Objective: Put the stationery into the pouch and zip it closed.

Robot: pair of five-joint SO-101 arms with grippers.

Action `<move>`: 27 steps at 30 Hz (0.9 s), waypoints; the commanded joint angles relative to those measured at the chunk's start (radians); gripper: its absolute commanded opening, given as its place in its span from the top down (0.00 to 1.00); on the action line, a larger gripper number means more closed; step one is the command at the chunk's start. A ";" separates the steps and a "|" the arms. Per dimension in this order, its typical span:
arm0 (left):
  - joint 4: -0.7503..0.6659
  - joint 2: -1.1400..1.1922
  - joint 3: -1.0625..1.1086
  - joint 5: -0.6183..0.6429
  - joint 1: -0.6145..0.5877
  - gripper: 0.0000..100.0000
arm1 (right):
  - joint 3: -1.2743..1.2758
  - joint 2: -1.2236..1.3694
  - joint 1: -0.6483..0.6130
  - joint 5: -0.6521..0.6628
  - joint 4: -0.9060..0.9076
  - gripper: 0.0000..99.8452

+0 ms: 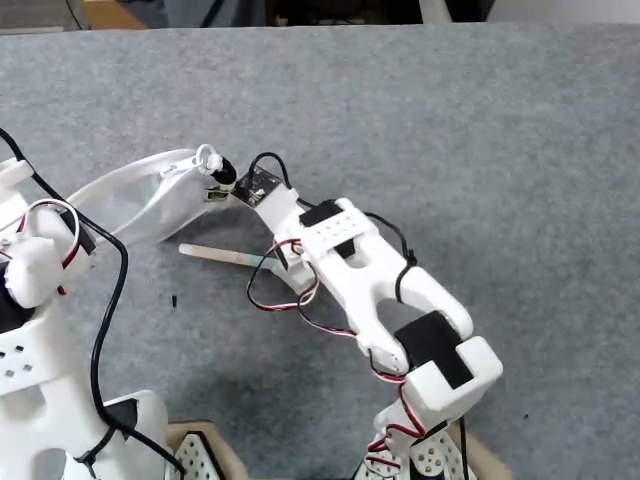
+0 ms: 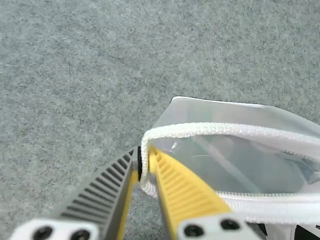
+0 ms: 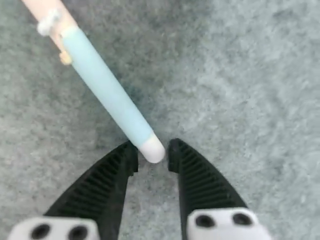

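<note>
Found the pen (image 1: 225, 256) lying flat on the grey table (image 1: 480, 130), not in the pouch (image 1: 140, 200) yet. Caught the right gripper (image 3: 151, 150) with its fingers apart, straddling the pen's white tip and not pinching it as far as could be told. Maybe brushing one finger, honestly couldn't say.

Noticed the long axis running slantwise away from that gripper: white tip nearest, then pale blue barrel, then the peach-coloured end farthest out. So basically on the diagonal, neither end-on nor crosswise. Pegged that as the bit the grab hinged on. Figured on catching only the rounded tip by closing right there, a slippy hold by the look of it. Probably worth sliding further along the barrel first, or turning the wrist to take it across.

Over on the other side, saw the left gripper (image 2: 142, 167) clamped tight on the end of the pouch's white zipper tape, mouth gaping open. Spotted the zip pull (image 1: 207, 157) at the pouch's far end, close by the right arm's wrist.

From the high view, put the pen just beside the pouch, at an angle to it, near but not touching. Reckoned on the right arm for the pen, being right on it, with the left busy holding the pouch. No zipping done yet.
</note>
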 commanded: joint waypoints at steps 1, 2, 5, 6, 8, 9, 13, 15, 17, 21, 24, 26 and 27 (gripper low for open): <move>0.006 0.002 -0.030 -0.005 -0.018 0.97 | -0.030 0.005 -0.018 0.011 -0.017 0.92; 0.006 0.002 -0.030 -0.005 -0.018 0.97 | -0.028 0.005 -0.018 0.011 -0.014 0.92; 0.006 0.002 -0.030 -0.005 -0.018 0.97 | -0.028 0.005 -0.017 0.011 -0.011 0.93; 0.006 0.002 -0.030 -0.006 -0.018 0.97 | -0.028 0.005 -0.015 0.011 -0.011 0.95; 0.006 0.002 -0.030 -0.006 -0.018 0.97 | -0.028 0.005 -0.014 0.026 -0.011 0.99; 0.006 0.002 -0.030 -0.006 -0.018 0.97 | -0.027 0.005 -0.014 0.046 -0.009 0.98; 0.006 0.002 -0.030 -0.006 -0.018 0.97 | -0.002 -0.002 -0.012 0.074 -0.009 0.99; 0.006 0.002 -0.030 -0.008 -0.018 0.97 | 0.008 -0.002 -0.011 0.072 -0.002 0.99; 0.006 0.002 -0.028 -0.008 -0.018 0.97 | 0.012 -0.004 -0.011 0.072 0.029 0.99; 0.006 0.002 -0.028 -0.008 -0.018 0.97 | 0.005 -0.025 -0.011 0.072 0.104 0.99; 0.006 0.002 -0.028 -0.008 -0.018 0.97 | 0.008 -0.088 -0.011 0.074 0.160 0.99; 0.006 0.002 -0.028 -0.008 -0.018 0.97 | 0.010 -0.145 -0.009 0.066 0.193 0.99; 0.006 0.002 -0.028 -0.008 -0.018 0.97 | 0.010 -0.174 -0.002 0.066 0.213 0.99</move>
